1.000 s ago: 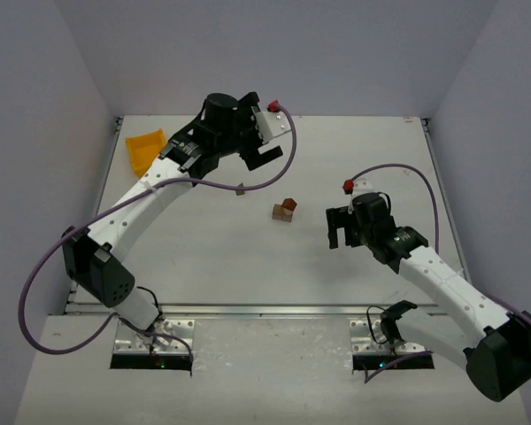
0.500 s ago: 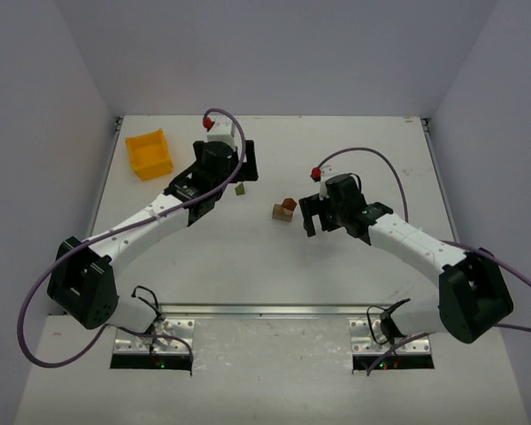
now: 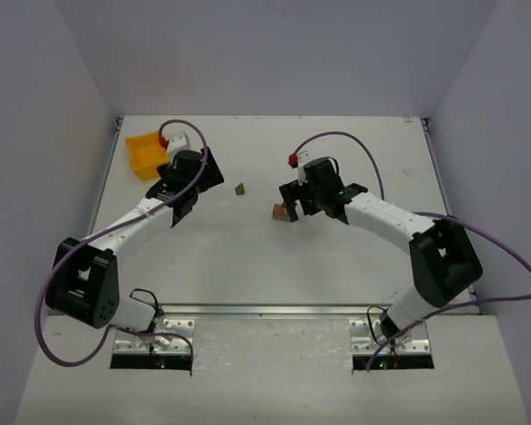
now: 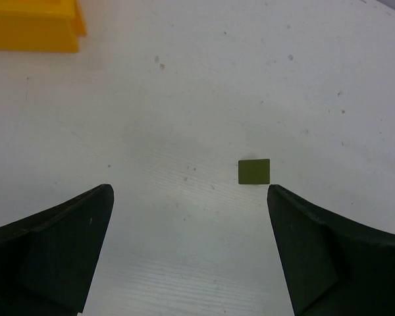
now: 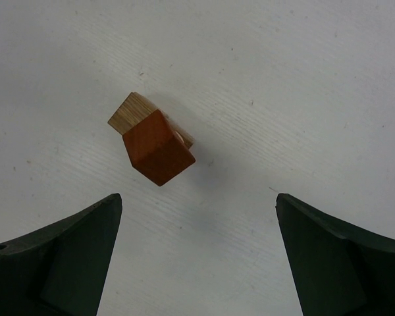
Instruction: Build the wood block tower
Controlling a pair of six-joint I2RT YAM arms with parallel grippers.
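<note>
The wood block tower point(image 3: 284, 211) is barely begun. Near the middle of the counter point(image 3: 354, 266) stands a low cluster in which a dark red block point(image 5: 159, 147) sits skewed on a tan block point(image 5: 130, 110), with a sliver of another tan piece showing at its far side. How squarely the red one rests cannot be told. One olive-green block point(image 4: 254, 172) lies flat and alone on the counter, apart from the cluster and to its left, so at least that piece is left to add, and the red one probably wants straightening. The right hand point(image 5: 197, 201) hovers over the cluster with its fingers spread wide and nothing between them. The left hand point(image 4: 189, 197) hangs near the olive-green block, fingers likewise apart and empty, the block lying just ahead of them toward the right finger. A yellow bin point(image 3: 147, 152) sits toward the far left corner.
</note>
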